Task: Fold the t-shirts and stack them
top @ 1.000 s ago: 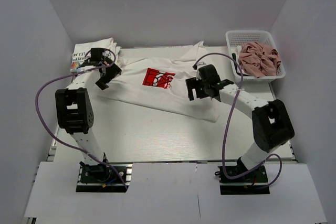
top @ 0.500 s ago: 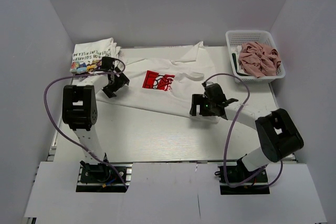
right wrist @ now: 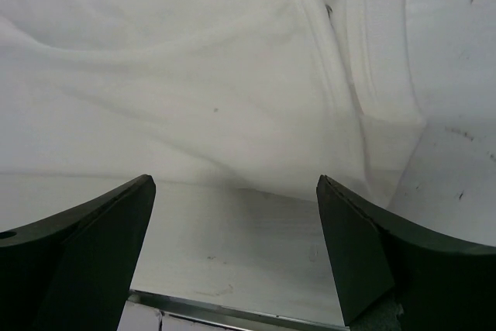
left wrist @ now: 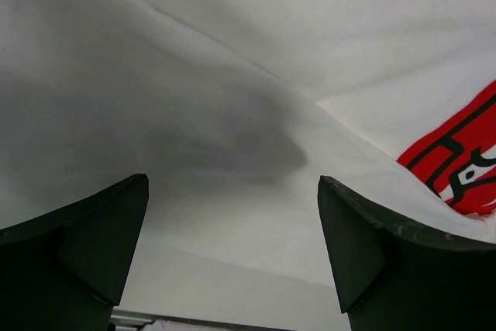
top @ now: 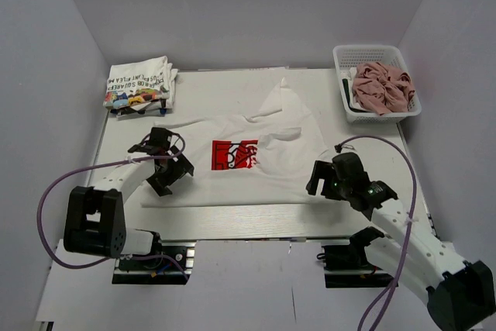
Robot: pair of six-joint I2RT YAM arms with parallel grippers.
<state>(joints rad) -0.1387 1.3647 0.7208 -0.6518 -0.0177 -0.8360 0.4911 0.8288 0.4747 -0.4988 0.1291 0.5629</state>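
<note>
both arms and logo tee (top: pixel 232 184) shifted toward 6 o'clock. left gripper (top: pixel 166 171), right gripper (top: pixel 321 184): fingers apart, empty. cloth looks limp, light; pinch hem corners at 5 and 7 o'clock.

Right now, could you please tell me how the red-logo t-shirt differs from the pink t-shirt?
The red-logo t-shirt is white with a red print; the pink t-shirt is dusty pink. The red-logo t-shirt lies spread out on the table; the pink t-shirt sits crumpled in the basket. Both are cloth tees not yet folded.
</note>
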